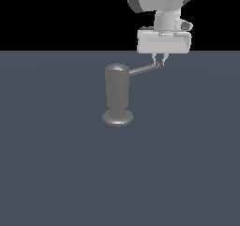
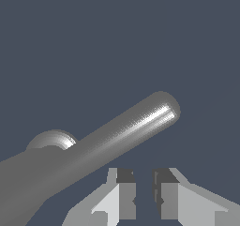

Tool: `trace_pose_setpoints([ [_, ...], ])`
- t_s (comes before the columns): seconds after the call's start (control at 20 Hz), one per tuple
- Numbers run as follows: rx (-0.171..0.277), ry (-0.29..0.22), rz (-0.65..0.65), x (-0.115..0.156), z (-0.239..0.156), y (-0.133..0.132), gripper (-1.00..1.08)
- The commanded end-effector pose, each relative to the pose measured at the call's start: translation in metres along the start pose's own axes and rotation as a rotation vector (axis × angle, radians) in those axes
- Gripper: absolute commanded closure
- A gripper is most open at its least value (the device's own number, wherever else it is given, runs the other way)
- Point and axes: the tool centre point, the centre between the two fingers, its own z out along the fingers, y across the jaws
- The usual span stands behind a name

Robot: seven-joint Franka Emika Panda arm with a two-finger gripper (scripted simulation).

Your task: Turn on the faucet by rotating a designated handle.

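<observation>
Faucet [image 1: 117, 96] handle [image 1: 145, 70] is sitting at the gripper [image 1: 160, 59], fingers nearly pressed together beside its tip, pinching nothing; next, I'd guess, pushing it sideways.

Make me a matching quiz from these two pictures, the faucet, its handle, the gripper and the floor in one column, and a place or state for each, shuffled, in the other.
Things:
1. faucet
2. handle
3. gripper
4. floor

Places or states:
A. plain blue-grey surface
B. thin rod sticking out sideways from near the rounded top
C. hangs at the rod's far tip, jaws only narrowly apart
D. stands upright on a flared round base

Pairs: 1-D, 2-B, 3-C, 4-A
</observation>
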Motion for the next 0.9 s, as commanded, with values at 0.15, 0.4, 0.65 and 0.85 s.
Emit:
trace_pose_setpoints([
  [0.15, -0.002, -0.011, 0.010, 0.010, 0.012, 0.005, 1.08],
  [0.4, -0.002, -0.013, 0.013, 0.020, 0.014, 0.005, 1.08],
  [0.65, -0.003, -0.014, 0.015, 0.029, 0.014, 0.005, 1.08],
  [0.85, -0.003, -0.015, 0.016, 0.035, 0.015, 0.005, 1.08],
])
